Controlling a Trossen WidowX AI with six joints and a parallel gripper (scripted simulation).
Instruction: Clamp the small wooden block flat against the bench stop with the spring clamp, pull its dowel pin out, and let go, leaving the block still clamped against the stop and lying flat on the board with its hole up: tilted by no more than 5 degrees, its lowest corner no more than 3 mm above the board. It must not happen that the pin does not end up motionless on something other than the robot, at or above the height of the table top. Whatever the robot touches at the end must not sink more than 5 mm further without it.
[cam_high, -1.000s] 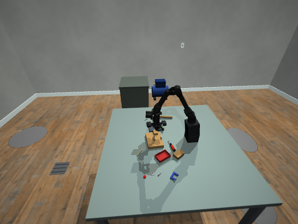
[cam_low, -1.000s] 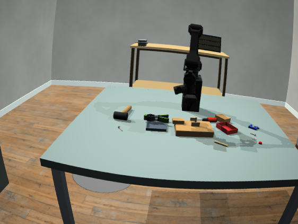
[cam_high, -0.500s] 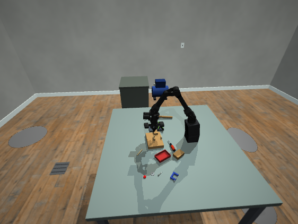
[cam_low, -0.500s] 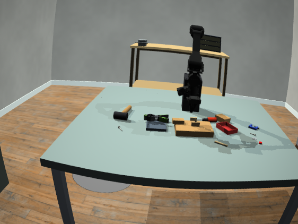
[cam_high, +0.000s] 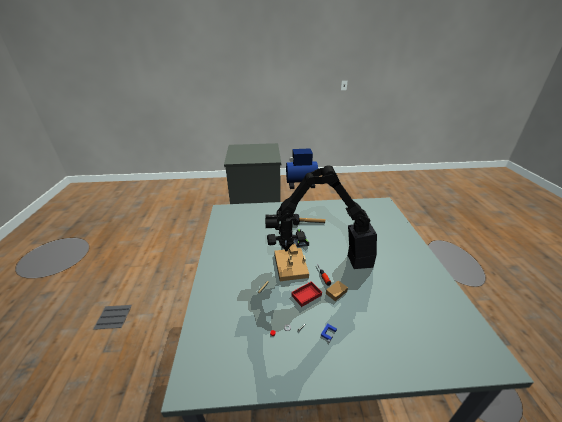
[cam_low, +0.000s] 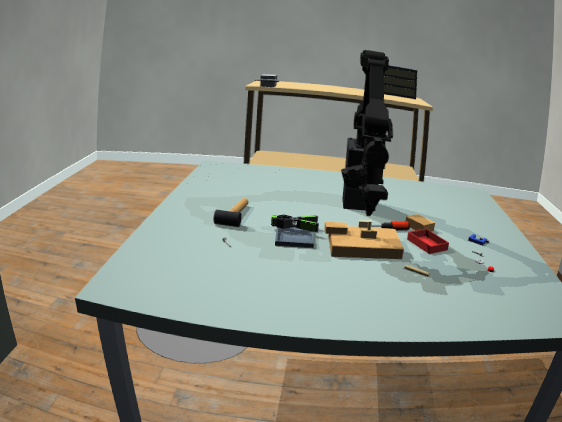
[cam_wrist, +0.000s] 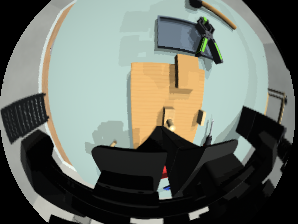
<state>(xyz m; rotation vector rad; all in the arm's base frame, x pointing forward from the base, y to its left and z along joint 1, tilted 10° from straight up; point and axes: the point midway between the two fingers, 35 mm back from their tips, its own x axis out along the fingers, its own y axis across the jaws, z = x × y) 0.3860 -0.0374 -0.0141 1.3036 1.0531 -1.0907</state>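
The arm (cam_low: 374, 95) extends down from upper right of centre; its closed gripper (cam_low: 370, 214) is above the wooden board (cam_low: 366, 248). The green-and-black spring clamp (cam_low: 295, 222) is located at centre, by the grey tray (cam_low: 295, 238). The mallet (cam_low: 227, 218) lies left of centre. The red tray (cam_low: 427, 241) is at right.

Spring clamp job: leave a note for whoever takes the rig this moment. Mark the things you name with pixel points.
Gripper (cam_high: 287, 249) (cam_low: 370, 214) (cam_wrist: 159, 129): shut, empty, above the wooden board (cam_high: 292, 271) (cam_low: 365, 248) (cam_wrist: 145, 85).
Spring clamp (cam_high: 302, 237) (cam_low: 285, 221) (cam_wrist: 207, 36): at the grey tray (cam_low: 295, 239) (cam_wrist: 175, 32), off the board.
Loose dowel (cam_high: 263, 286) (cam_low: 417, 270) (cam_wrist: 114, 143): on the table; can't tell whether it's the block's pin.
Done: no clamping.
Left: clamp block against stop, confirm pin is out and at rest, let go.
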